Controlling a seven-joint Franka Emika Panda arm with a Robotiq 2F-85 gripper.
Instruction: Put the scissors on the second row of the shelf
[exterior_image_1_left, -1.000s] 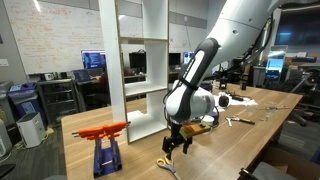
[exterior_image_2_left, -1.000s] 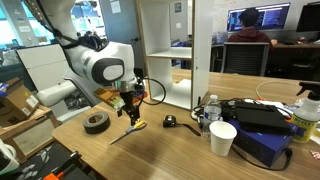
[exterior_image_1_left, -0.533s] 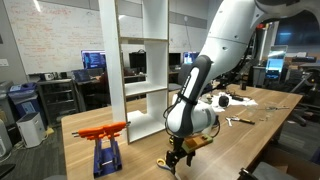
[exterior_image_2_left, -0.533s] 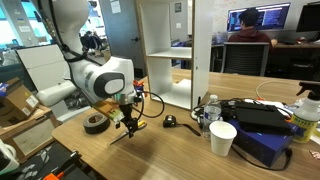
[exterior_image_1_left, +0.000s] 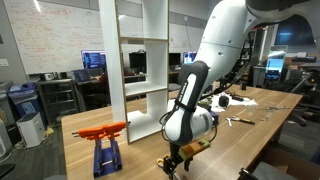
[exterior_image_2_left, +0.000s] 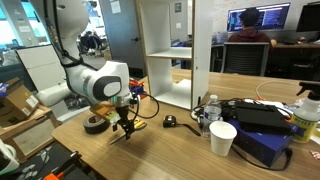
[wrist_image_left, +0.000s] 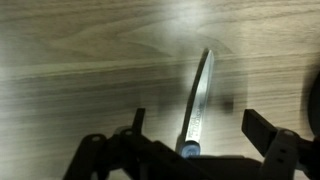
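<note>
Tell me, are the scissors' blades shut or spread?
Shut: in the wrist view the scissors show one narrow silver strip, no gap.

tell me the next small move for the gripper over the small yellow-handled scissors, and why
Probably lower slightly and close. In the wrist view the open gripper straddles the silver blades of the small yellow-handled scissors, which lie flat on the wooden table, not yet gripped.

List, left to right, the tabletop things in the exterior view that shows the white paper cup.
From the left: black tape roll → end effector → small black object → white paper cup → blue case.
</note>
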